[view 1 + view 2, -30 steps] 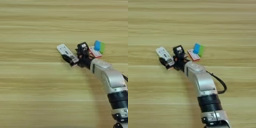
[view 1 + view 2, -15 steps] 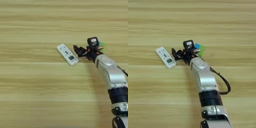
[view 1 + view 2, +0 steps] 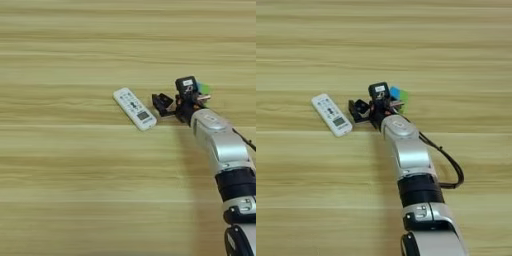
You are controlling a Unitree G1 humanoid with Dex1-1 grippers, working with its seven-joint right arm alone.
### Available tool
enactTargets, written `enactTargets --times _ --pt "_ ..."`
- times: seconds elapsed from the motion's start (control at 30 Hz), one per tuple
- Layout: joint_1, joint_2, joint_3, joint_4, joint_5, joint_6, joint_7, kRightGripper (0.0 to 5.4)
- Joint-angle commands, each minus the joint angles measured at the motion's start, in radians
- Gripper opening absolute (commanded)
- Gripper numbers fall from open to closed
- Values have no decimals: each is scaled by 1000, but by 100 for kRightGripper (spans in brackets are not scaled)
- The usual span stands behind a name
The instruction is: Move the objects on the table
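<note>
My right gripper (image 3: pixel 370 100) sits out over the broad light tan wood-grain table (image 3: pixel 65 190), at the end of my silver forearm (image 3: pixel 406 147), which comes in from the bottom right. The two black fingers stand spread apart — one (image 3: pixel 359 109) reaching toward my left, low by the table, the other (image 3: pixel 378 92) raised further back — and nothing is between them, so the hand is released.

The long white button remote (image 3: pixel 134 108) lies flat and slanted on the wood, its nearer end with the small dark window pointing at the gripper. It is just beside my leftward finger; I cannot tell whether the two touch, though a thin strip of table seems to show between them.

Behind the gripper, on the far side from the remote, the small items are bunched together and mostly hidden by my fingers and wrist. A bit of the blue bar (image 3: pixel 394 92) shows, with the green bar (image 3: pixel 403 94) right against it on my right — and a sliver of the red-and-white flat box (image 3: pixel 397 104) peeks out just below them.
</note>
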Motion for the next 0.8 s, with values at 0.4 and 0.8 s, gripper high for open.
enactTargets --times 0.4,0.8 --pt "-74 -16 5 -36 9 2 20 535" --pt "-73 -19 17 -29 0 43 30 535"
